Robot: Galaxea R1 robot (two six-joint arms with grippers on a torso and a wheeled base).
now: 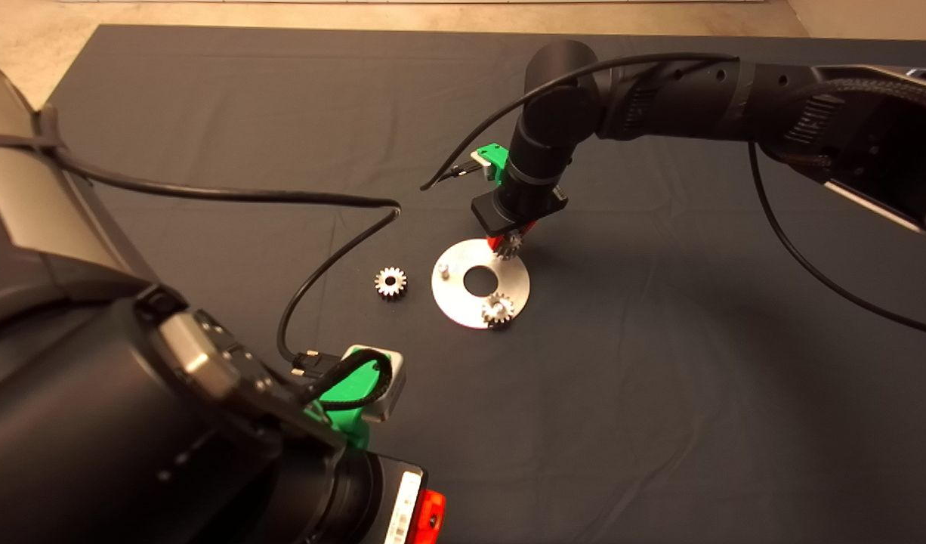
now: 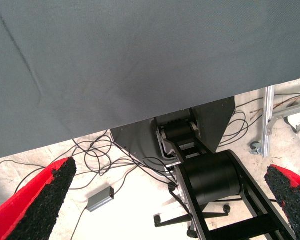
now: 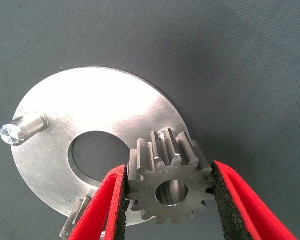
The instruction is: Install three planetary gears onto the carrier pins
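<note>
The silver carrier disc point(image 1: 463, 302) lies mid-mat, with a large centre hole. One gear point(image 1: 498, 308) sits on its near pin. A bare pin point(image 1: 444, 268) stands at the disc's left edge; it also shows in the right wrist view point(image 3: 21, 129). A loose gear point(image 1: 390, 282) lies on the mat left of the disc. My right gripper point(image 1: 510, 243) is shut on a third gear point(image 3: 169, 184), held just over the disc's far pin point(image 3: 166, 133), whose tip shows behind the gear. My left gripper point(image 2: 165, 200) is open and empty, parked at the lower left.
A black cable point(image 1: 334, 257) loops across the mat left of the loose gear. The left wrist view looks past the mat's edge point(image 2: 140, 120) at floor cables and a chair base point(image 2: 210, 180).
</note>
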